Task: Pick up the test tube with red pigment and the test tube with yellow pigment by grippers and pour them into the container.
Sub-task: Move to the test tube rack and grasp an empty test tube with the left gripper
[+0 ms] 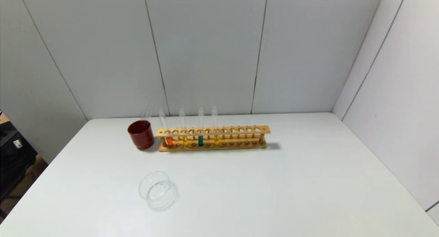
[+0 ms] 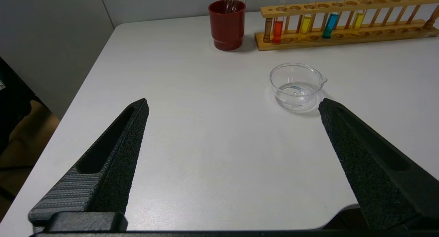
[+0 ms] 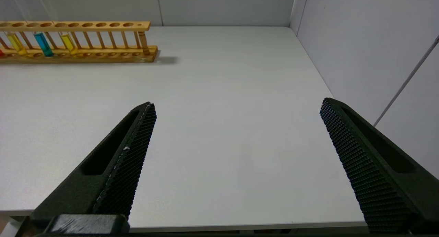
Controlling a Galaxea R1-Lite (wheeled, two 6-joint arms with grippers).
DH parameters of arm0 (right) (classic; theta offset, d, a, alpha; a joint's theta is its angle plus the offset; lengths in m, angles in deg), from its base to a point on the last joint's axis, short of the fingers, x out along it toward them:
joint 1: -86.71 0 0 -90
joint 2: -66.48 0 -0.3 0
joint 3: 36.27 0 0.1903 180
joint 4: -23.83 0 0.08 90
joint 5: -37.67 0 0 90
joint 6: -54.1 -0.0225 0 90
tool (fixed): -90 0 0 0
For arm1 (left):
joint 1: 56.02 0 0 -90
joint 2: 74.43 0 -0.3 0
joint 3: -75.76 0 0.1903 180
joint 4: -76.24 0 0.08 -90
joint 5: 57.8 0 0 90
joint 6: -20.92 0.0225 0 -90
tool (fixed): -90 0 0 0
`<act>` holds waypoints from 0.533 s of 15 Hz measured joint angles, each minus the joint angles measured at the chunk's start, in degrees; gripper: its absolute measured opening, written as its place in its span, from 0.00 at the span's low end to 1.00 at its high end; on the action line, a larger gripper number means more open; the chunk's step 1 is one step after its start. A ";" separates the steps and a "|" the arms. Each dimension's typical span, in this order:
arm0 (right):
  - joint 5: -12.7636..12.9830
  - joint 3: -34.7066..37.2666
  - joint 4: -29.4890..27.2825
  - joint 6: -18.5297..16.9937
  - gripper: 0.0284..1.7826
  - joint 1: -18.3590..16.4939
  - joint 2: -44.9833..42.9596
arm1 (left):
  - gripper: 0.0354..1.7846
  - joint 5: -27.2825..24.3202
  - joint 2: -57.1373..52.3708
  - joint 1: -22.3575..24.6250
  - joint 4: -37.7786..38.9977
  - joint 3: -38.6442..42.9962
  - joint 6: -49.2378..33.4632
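The test tube with red pigment [image 1: 169, 141] [image 2: 277, 30] stands at the left end of a wooden rack [image 1: 212, 130]. The test tube with yellow pigment [image 1: 185, 141] [image 2: 305, 24] stands right beside it. The container [image 1: 158, 190] [image 2: 297, 85], a clear glass dish with a spout, sits on the table in front of the rack. My left gripper [image 2: 234, 105] hovers open and empty over the table's near left part, short of the dish. My right gripper [image 3: 236, 105] is open and empty over the near right part. Neither arm shows in the head view.
A dark red cup [image 1: 141, 134] [image 2: 227, 24] with a clear tube in it stands left of the rack. A teal tube [image 1: 200, 140] and a paler yellow tube [image 1: 216, 140] share the rack. Grey wall panels close the back and right side; the white table [image 1: 274, 182] is bare on the right.
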 joint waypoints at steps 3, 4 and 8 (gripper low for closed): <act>0.02 0.00 0.00 0.00 0.98 0.00 0.00 | 0.98 -0.06 0.00 -0.06 0.17 0.00 0.67; -0.02 0.00 0.00 -0.02 0.98 0.00 0.00 | 0.98 -0.13 0.00 -0.11 0.28 0.00 1.27; 0.00 0.00 0.00 0.00 0.98 0.00 0.00 | 0.98 -2.06 0.45 -0.16 -3.72 -7.13 2.62</act>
